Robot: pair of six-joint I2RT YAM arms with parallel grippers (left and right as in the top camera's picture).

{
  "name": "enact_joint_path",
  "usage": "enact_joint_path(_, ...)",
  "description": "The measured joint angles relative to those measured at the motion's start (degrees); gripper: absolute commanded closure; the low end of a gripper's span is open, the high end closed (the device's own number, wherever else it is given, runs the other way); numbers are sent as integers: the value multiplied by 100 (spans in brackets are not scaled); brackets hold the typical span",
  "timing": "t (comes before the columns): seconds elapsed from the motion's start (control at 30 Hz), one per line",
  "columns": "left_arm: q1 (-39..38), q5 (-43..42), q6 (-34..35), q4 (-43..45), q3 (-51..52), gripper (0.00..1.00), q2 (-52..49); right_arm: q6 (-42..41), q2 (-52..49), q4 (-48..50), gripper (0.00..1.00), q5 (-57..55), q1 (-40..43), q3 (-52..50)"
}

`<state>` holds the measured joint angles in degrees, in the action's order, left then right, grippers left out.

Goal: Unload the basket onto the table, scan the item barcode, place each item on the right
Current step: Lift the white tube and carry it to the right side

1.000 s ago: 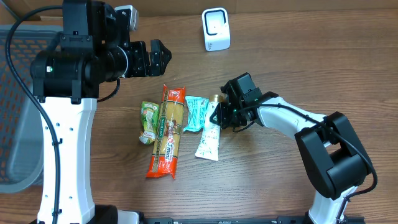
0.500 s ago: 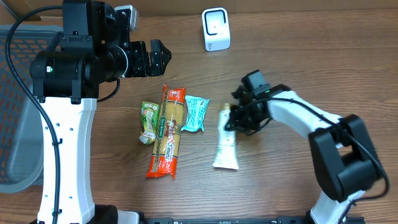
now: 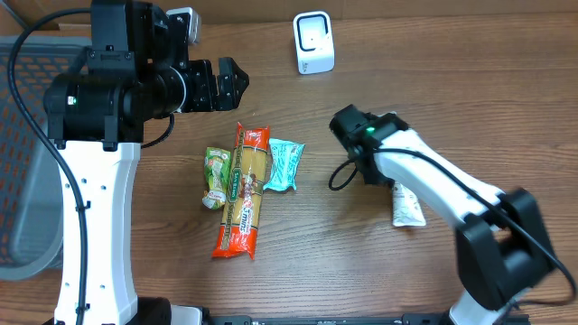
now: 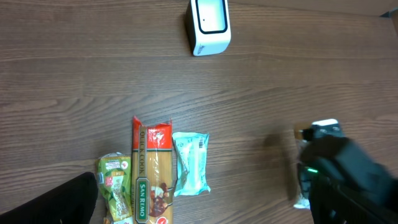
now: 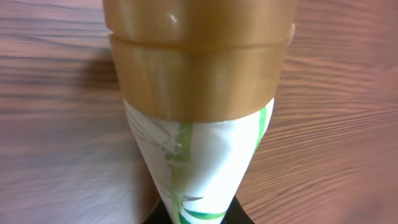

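A white tube with green markings (image 5: 199, 162) and a brown-gold cap (image 5: 198, 68) fills the right wrist view. My right gripper (image 5: 199, 216) is shut on it. From overhead the tube (image 3: 407, 207) hangs right of centre, partly under the right arm (image 3: 379, 144). The white barcode scanner (image 3: 313, 42) stands at the back centre, well apart from the tube. My left gripper (image 3: 231, 83) hovers open and holds nothing, left of the scanner and above the row of packets. The scanner (image 4: 209, 26) also shows in the left wrist view.
An orange pasta packet (image 3: 245, 190), a teal packet (image 3: 284, 165) and a small green packet (image 3: 215, 177) lie side by side left of centre. A grey mesh basket (image 3: 23, 162) sits at the far left edge.
The right gripper closed on the tube and carried it from beside the teal packet to the right. The left arm stayed still.
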<state>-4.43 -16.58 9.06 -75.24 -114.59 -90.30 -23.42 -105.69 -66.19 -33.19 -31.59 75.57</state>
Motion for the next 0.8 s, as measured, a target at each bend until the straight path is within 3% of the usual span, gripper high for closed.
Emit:
enact_joint_path(0.07,0,0,0,0,0,0,0,107,-304,-11,94,-315,-28,0)
enact_joint_path(0.17,0,0,0,0,0,0,0,258,-640,-46,66,-638,-131,0)
enact_joint_path(0.27,0,0,0,-2,0,0,0,352,-704,20,64,-778,-372,-4)
enact_joint_path(0.33,0,0,0,0,0,0,0,380,-704,166,56,-743,-584,4)
enact_joint_path(0.6,2,0,0,0,0,0,0,415,-704,828,41,1263,-1174,4)
enact_joint_path(0.8,0,0,0,0,0,0,0,407,-704,732,34,1834,-1045,4)
